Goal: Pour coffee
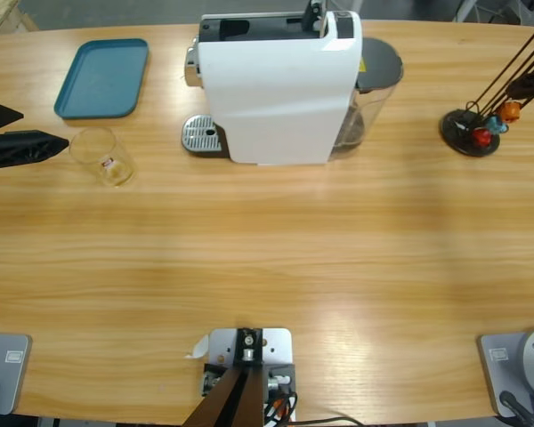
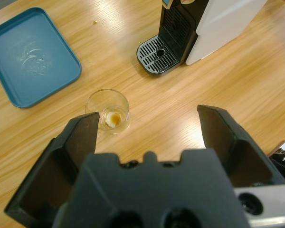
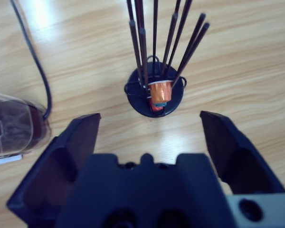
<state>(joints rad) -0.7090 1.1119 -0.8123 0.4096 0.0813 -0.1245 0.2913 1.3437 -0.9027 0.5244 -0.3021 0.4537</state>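
On the wooden table (image 1: 276,249) we see a glass (image 2: 108,111) with little coffee (image 2: 115,118), left gripper (image 2: 149,130) wide apart near it, right gripper (image 3: 149,128) wide apart above capsule rack (image 3: 154,92).

Teal tray (image 1: 101,77) lying left of white machine (image 1: 276,84); glass (image 1: 101,157) standing below tray; capsule rack (image 1: 474,127) far right with orange capsule (image 3: 160,91).
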